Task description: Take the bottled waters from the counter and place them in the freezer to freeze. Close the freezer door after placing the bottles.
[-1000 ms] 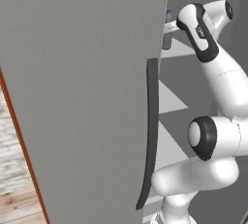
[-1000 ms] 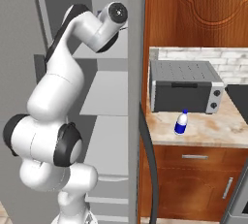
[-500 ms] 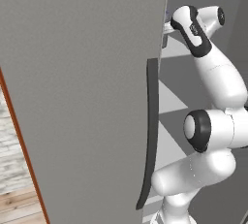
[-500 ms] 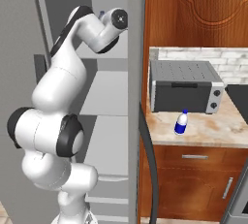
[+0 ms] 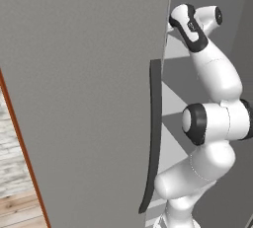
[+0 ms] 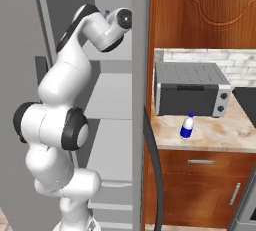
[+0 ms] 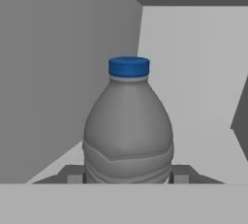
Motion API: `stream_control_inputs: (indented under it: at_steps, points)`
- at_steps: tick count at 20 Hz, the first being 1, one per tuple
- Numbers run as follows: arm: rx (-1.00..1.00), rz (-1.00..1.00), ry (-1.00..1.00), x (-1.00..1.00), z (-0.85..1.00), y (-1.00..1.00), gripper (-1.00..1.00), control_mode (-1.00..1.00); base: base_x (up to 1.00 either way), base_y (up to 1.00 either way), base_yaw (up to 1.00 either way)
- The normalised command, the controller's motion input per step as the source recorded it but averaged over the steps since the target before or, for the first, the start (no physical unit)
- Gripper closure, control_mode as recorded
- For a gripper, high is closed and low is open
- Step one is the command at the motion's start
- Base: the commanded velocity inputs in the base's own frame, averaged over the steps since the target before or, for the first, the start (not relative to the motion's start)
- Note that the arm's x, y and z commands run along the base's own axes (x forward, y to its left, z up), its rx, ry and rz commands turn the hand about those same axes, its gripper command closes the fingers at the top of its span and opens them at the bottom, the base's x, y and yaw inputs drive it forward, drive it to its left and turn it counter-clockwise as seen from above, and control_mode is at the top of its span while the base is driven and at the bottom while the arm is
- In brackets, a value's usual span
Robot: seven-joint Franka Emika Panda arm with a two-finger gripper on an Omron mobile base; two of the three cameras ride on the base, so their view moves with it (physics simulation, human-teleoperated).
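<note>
Hand view shows a grey bottle [image 7: 128,131] upright between the pincer [image 7: 128,175] tips inside the freezer [image 7: 58,72]; whether they clamp it I cannot tell. Right base view shows the other bottle [image 6: 186,126] on the bench [image 6: 220,132].

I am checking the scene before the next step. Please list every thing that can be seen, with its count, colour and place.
grey bottle: one, dull grey with a blue cap, upright inside the freezer, just ahead of the pincer.
white bottle: one, clear-white with a blue label and cap, upright on the counter before the toaster oven.
freezer: one, grey, open, pale shelves inside.
freezer door: one, plain grey, swung open, with a dark bar handle.
counter: one, beige marbled slab, right of the freezer.
toaster oven: one, grey, on the counter.
cabinets: reddish-brown wood, below and above the counter.
arm: one, white with dark joints, reaching into the freezer.
pincer: one, at the grey bottle's lower body.
</note>
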Motion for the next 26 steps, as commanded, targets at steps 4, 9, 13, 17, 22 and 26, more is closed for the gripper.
stream_control_inputs:
  at_steps: [4, 9, 13, 17, 22, 26]
  points:
    - [0.00, 0.00, 0.00, 0.41, -0.04, 0.00, 1.00, -1.00, 0.00, 0.00, 0.00]
    - [0.00, 0.00, 0.00, 0.37, -0.09, 0.00, 1.00, -1.00, 0.00, 0.00, 0.00]
    - [0.00, 0.00, 0.00, 0.29, -0.13, 0.00, 1.00, -1.00, 0.00, 0.00, 0.00]
    - [0.00, 0.00, 0.02, 0.19, -0.18, 0.00, 1.00, -1.00, 0.00, 0.00, 0.00]
    - [0.00, 0.00, 0.00, 0.02, -0.11, 0.00, 1.00, -1.00, 0.00, 0.00, 0.00]
    - [0.00, 0.00, 0.00, 0.00, -0.11, 0.00, 1.00, -1.00, 0.00, 0.00, 0.00]
